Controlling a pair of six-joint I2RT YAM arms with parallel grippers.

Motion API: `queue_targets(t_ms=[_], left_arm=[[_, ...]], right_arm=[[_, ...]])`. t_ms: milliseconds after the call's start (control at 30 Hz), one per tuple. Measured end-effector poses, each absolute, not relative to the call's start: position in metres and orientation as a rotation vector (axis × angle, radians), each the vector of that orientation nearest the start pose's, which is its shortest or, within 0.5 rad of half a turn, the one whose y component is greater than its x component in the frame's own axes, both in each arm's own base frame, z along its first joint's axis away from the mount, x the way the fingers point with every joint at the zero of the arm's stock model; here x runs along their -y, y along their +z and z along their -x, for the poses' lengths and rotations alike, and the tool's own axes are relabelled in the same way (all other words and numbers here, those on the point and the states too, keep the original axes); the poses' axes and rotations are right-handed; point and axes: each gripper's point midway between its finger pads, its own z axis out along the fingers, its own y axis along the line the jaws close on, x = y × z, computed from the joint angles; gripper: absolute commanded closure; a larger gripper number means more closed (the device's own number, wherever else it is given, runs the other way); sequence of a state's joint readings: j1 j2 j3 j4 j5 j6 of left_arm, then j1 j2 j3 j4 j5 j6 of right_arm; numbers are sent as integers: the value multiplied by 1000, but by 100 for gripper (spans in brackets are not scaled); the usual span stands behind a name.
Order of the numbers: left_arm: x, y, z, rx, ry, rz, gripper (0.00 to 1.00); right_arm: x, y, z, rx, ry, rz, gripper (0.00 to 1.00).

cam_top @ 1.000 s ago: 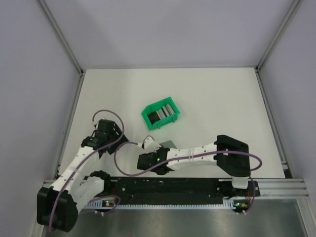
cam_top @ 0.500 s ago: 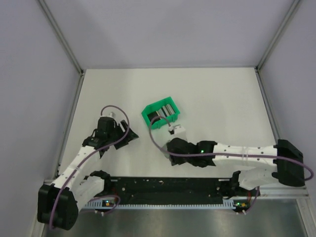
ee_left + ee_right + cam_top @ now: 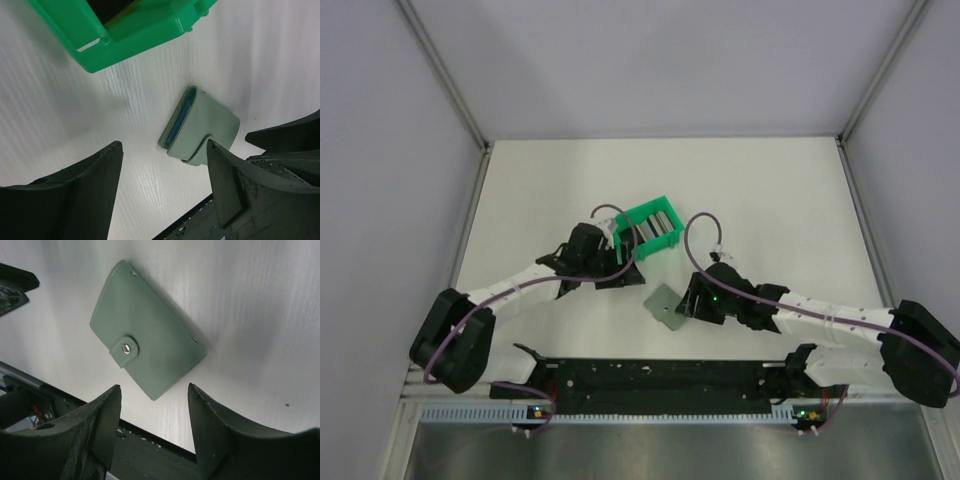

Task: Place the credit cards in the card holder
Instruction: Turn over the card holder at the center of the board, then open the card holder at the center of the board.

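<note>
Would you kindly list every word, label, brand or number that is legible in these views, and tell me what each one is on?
No text can be read in any view.
Wallet: plain grey-green with a bare metal snap, no brand.
Bin: plain green, no label.
Cards in the bin: too small to read.
</note>
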State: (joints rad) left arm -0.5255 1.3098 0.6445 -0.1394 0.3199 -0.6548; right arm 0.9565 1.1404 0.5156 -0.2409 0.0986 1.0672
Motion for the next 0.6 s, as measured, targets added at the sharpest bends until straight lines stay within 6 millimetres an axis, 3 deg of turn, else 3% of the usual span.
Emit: queue_targets(t_ms=[233, 433, 600], left_arm=[[255, 51, -227, -2567, -963, -133, 28], [274, 48, -221, -2547, -1020, -215, 31], [278, 40, -216, -2534, -1016, -232, 33]], right_arm=[[-257, 40, -165, -2610, 767, -239, 43], [-261, 41, -168, -2602, 796, -248, 43], [-261, 30, -173, -2610, 776, -204, 43]])
